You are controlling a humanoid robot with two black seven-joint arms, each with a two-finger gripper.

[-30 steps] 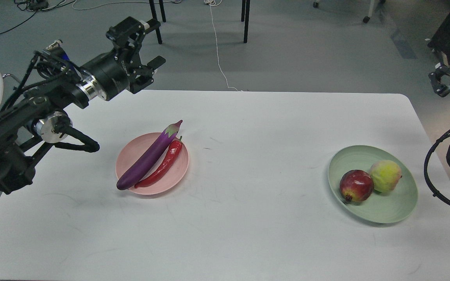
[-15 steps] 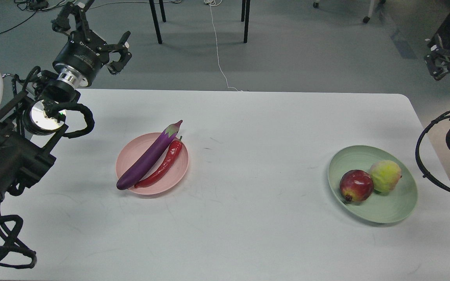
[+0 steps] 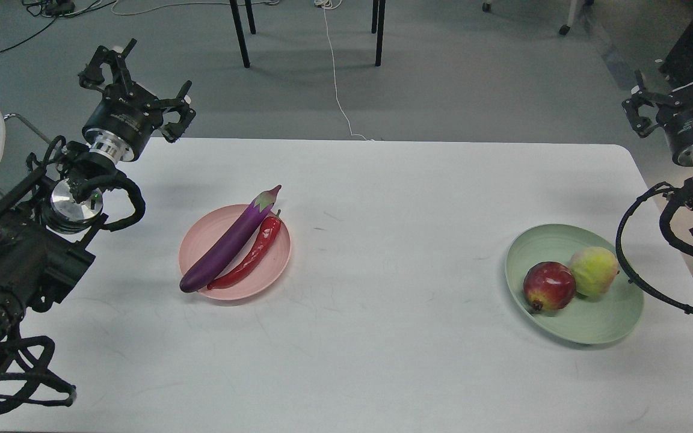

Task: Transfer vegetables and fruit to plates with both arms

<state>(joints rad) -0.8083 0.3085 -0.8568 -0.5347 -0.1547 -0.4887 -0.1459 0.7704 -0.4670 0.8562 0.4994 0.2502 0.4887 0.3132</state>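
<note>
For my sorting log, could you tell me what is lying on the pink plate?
On the pink plate lie an eggplant and a chili pepper, side by side. They hide the plate surface beneath them.

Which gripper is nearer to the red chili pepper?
Left. The left gripper hangs up-left of the red chili pepper; the right gripper is far right, across the table.

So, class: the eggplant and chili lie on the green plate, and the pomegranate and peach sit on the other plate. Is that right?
Not quite. The head view shows the eggplant and chili on the pink plate; the pomegranate and peach sit on the green plate.
</note>
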